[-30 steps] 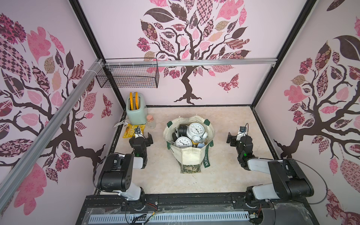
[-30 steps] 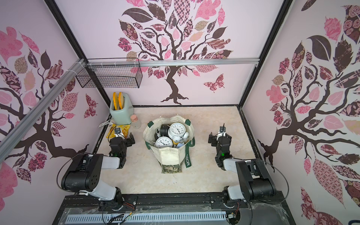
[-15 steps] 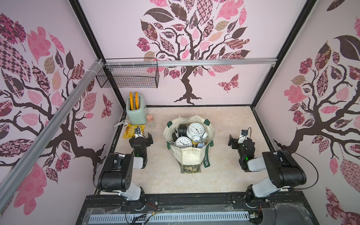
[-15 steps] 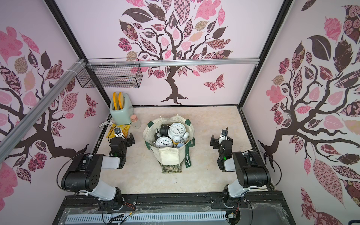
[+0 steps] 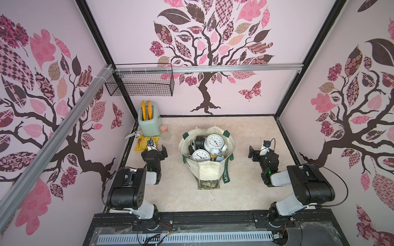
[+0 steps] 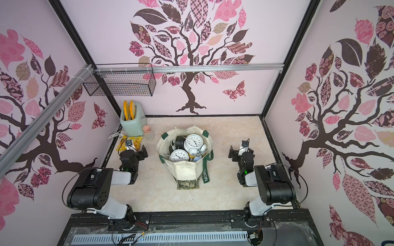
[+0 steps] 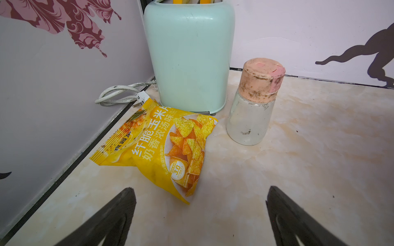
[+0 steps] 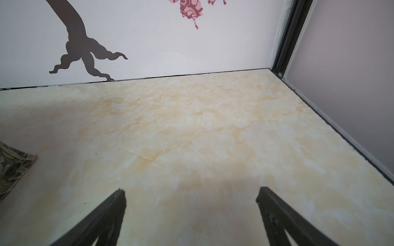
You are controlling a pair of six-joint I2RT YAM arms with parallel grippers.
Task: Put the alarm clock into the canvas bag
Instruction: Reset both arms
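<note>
The cream canvas bag (image 5: 207, 172) with green handles stands open mid-table in both top views, its leaf-patterned band toward the front. Inside it lie a white alarm clock (image 5: 214, 142), a second white alarm clock (image 5: 200, 155) and a black clock (image 5: 199, 141), also seen in a top view as the alarm clock (image 6: 194, 141). My left gripper (image 5: 155, 151) rests open left of the bag, empty in the left wrist view (image 7: 199, 191). My right gripper (image 5: 259, 151) rests open right of the bag, over bare table (image 8: 190, 191). A corner of the bag (image 8: 10, 170) shows in the right wrist view.
A mint toaster (image 7: 187, 59), a yellow chip packet (image 7: 162, 147) and a pink-capped glass shaker (image 7: 253, 106) sit in the back left corner, just ahead of the left gripper. A wire basket (image 5: 140, 83) hangs on the back rail. Walls close in three sides.
The right arm's rear links have swung slightly while its gripper stays in about the same spot. The left arm, the bag and the clocks have not moved.
</note>
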